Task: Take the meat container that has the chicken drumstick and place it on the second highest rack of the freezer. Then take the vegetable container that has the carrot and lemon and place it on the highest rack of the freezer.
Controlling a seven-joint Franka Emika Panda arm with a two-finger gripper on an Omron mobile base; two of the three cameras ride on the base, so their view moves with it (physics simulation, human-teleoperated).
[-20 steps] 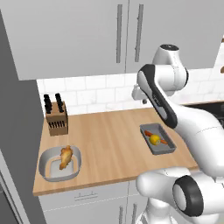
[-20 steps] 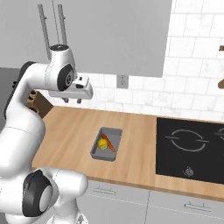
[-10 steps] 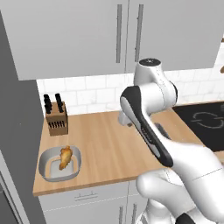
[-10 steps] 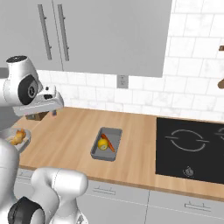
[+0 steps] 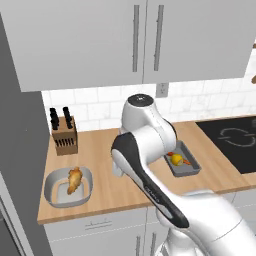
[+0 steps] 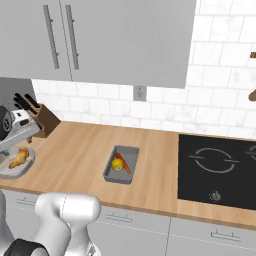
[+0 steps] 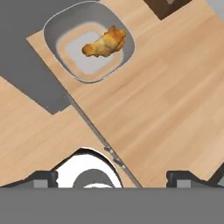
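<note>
The meat container (image 5: 68, 187), a light-grey rounded tub, sits on the wooden counter (image 5: 107, 165) near its front left corner, with the chicken drumstick (image 5: 74, 179) lying inside it (golden-brown, much smaller than the tub). In the hand view the same tub (image 7: 89, 40) is at the top, the drumstick (image 7: 105, 43) resting toward one side of its floor. The gripper (image 7: 113, 176) hangs above the counter with its 2 dark fingertips (image 7: 42, 177) spread wide at the bottom corners of that view; nothing lies between them, and they are well apart from the tub.

Behind the tub, against the tiled wall, stands a knife block (image 5: 64, 135) with black handles. Further right along the counter lies the vegetable container (image 5: 181, 160), a dark-grey tray holding the lemon (image 5: 176, 159) and the carrot (image 5: 180, 158) beside it. From the right base view the tray (image 6: 121, 164) sits near the middle of the counter, between the tub (image 6: 16, 162) and the black cooktop (image 6: 217, 171). Grey upper cabinets (image 5: 135, 40) hang above.
</note>
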